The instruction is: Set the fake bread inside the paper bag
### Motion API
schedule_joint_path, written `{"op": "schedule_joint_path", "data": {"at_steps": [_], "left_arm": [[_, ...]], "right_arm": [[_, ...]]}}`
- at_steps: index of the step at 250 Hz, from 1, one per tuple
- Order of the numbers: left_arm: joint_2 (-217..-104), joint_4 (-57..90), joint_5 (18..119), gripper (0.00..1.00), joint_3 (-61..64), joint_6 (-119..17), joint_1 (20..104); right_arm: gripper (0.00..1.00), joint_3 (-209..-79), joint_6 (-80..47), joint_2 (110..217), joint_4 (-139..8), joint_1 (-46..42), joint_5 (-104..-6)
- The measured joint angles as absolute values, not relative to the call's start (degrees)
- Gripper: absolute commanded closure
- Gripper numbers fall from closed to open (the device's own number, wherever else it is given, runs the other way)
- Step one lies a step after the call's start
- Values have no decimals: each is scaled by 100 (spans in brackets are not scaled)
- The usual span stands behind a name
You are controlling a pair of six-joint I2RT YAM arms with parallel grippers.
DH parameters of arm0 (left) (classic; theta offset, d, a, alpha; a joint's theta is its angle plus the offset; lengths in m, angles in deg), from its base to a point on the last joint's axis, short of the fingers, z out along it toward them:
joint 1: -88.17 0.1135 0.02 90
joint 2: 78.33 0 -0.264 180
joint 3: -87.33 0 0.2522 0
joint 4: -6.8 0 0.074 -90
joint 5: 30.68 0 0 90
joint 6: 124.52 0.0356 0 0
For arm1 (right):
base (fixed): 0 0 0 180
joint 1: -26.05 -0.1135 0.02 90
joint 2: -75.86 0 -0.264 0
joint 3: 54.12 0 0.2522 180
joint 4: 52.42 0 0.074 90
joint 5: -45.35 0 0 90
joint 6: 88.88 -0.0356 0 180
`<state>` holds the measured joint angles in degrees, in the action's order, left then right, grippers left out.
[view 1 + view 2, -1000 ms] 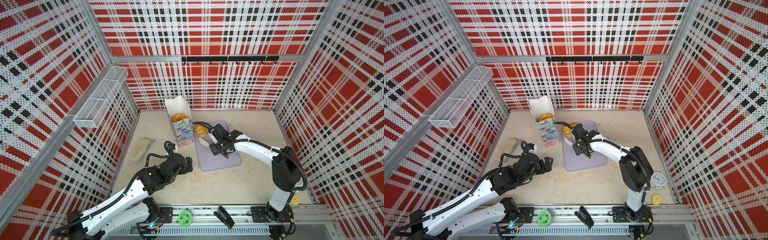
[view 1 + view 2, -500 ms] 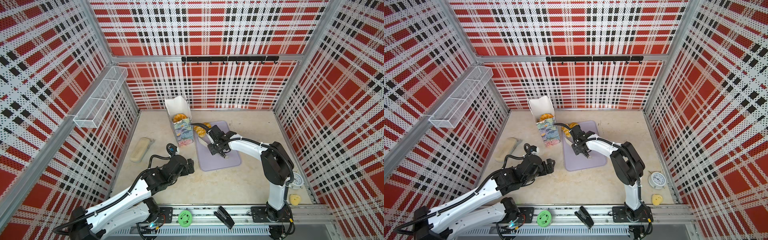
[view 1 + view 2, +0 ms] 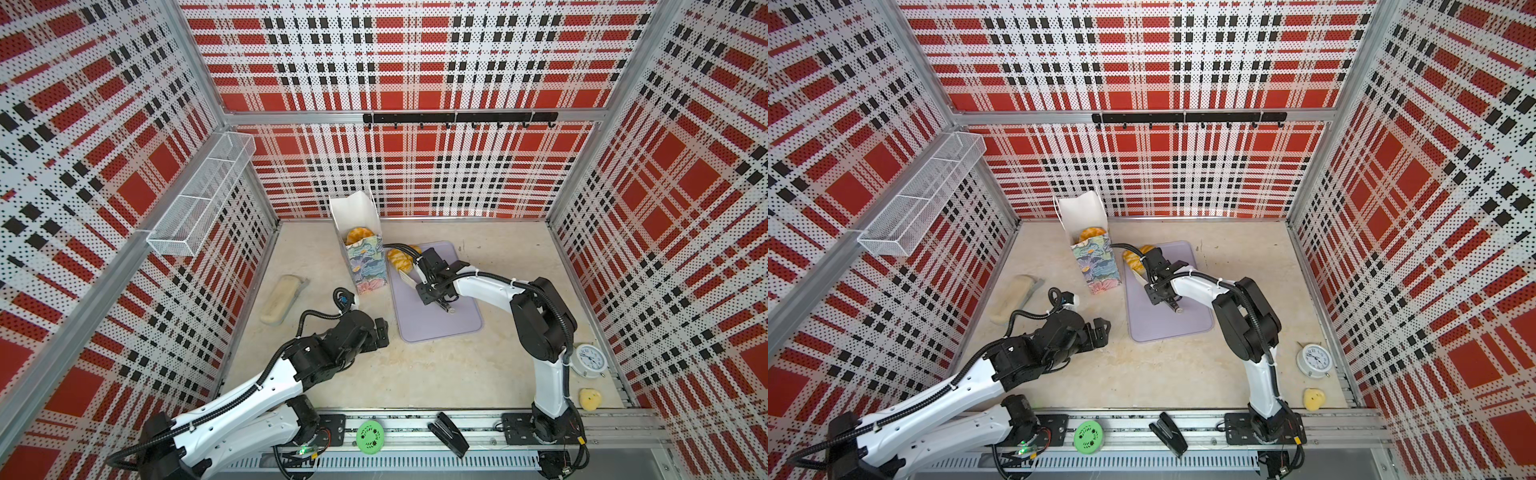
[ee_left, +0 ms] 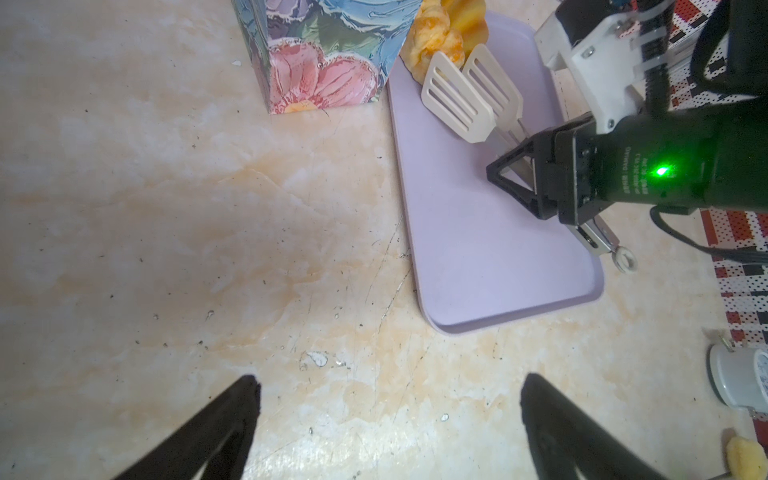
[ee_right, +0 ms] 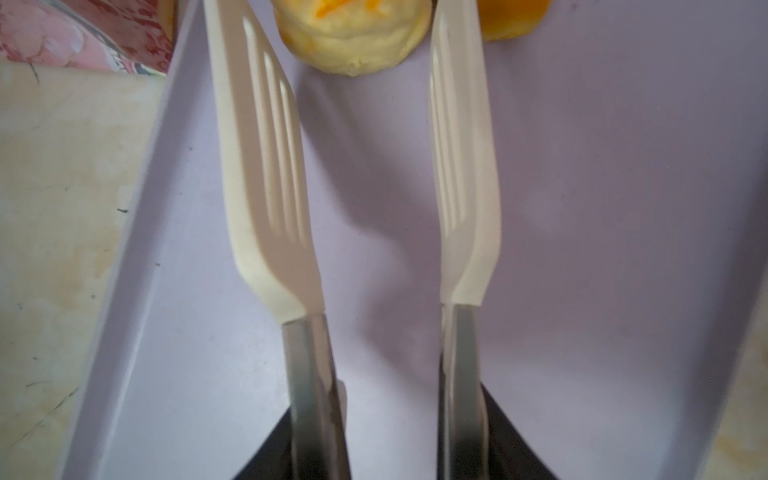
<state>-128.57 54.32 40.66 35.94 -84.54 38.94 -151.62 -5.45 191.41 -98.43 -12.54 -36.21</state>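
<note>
My right gripper (image 3: 424,286) (image 3: 1156,289) (image 5: 388,415) is shut on cream-bladed steel tongs (image 4: 469,95) (image 5: 266,166). Their two blades stand apart on either side of a golden fake bread (image 3: 400,259) (image 3: 1133,259) (image 5: 353,33) at the far end of the lilac tray (image 3: 440,324) (image 5: 582,208). A second, more orange piece (image 4: 469,16) (image 5: 511,16) lies just behind it. The floral paper bag (image 3: 365,262) (image 3: 1096,266) (image 4: 324,54) stands upright left of the tray, with bread (image 3: 358,235) showing inside. My left gripper (image 3: 380,332) (image 3: 1100,330) (image 4: 388,386) hangs open and empty over bare table.
A pale beige block (image 3: 278,299) lies by the left wall. A white clock (image 3: 590,359) and a small yellow lump (image 3: 590,399) sit at the front right. A stapler (image 3: 449,434) and a green disc (image 3: 370,434) rest on the front rail. A wire basket (image 3: 199,208) hangs on the left wall.
My right arm has lowered the tongs at the bread beside the bag, and the blades have drawn closer together. The left arm has barely shifted.
</note>
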Motion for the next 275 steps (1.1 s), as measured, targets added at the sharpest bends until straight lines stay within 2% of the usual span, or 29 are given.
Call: {"op": "schedule_joint_path", "data": {"at_steps": [104, 178, 230, 275], "left_arm": [[-12859, 5429, 4088, 1, 3594, -8469, 3894], [-12859, 5432, 4088, 1, 3594, -8473, 3894], [-12863, 5429, 4090, 1, 3594, -8486, 3894], [-12870, 5427, 4093, 1, 3605, -8491, 3894]], "right_arm": [[50, -15582, -526, 19473, -9854, -1248, -3640], [70, -15650, -421, 19569, -9937, -1243, -3645], [72, -15453, -418, 19492, -9843, -1243, -3695], [72, -14804, -427, 18957, -9851, -1256, -3739]]}}
